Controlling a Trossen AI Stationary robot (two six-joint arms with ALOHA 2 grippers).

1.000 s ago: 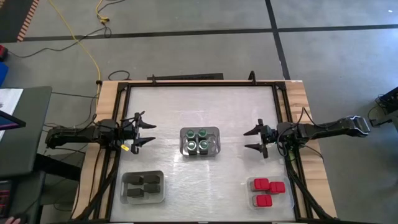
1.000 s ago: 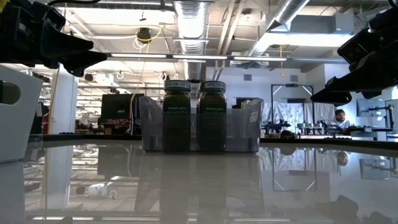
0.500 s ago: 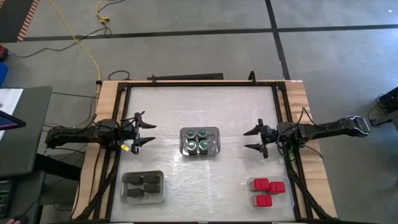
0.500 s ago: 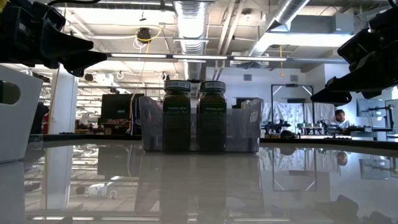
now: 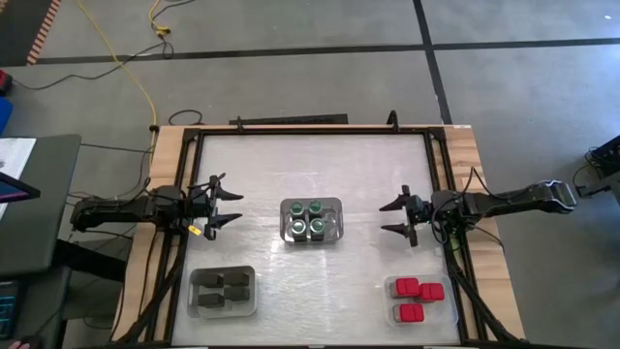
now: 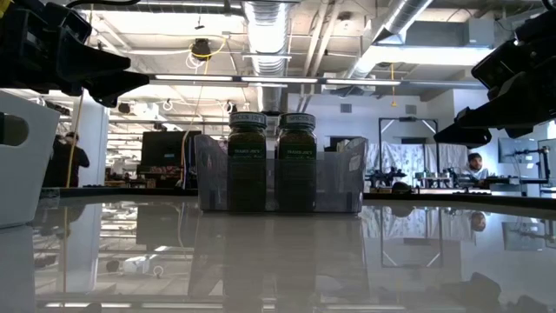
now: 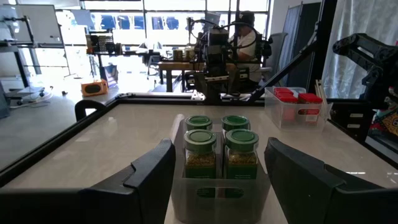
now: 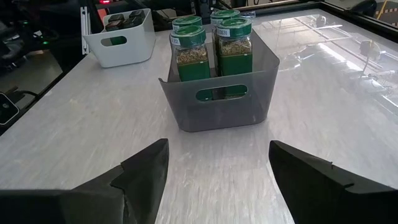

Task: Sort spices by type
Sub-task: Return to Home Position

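Grey concrete floor surrounds the pale table (image 5: 291, 165), seen from above, and both arms lie low along its sides. At the middle of the table stand four green-lidded jars (image 5: 316, 226), packed two by two in a dark bin (image 5: 285, 233). The dark cans (image 5: 223, 289) sit in a pale bin (image 5: 194, 305) at the near-left corner, and the red-topped containers (image 5: 412, 312) lie in a clear bin (image 5: 448, 308) at the near-right corner; how many are in either bin I can't count for sure from up here. The left gripper (image 5: 235, 208) hangs just in from the left edge, fingers spread wide and holding nothing, pointing at the jars. The right gripper (image 5: 384, 218) mirrors it from the right edge, fingers likewise apart and empty, well clear of the dark bin. At table height, two jars show side by side through the front wall of the dark bin, with the pale bin cut off at one edge of the picture. From the left wrist, the jars stand straight ahead between its two parted fingers (image 7: 149, 174), the red-topped containers sit beyond them, and a person (image 7: 245, 37) works at a bench behind the table. From the right wrist, the jars again sit upright in the dark bin, and behind it the pale bin holds the dark cans.
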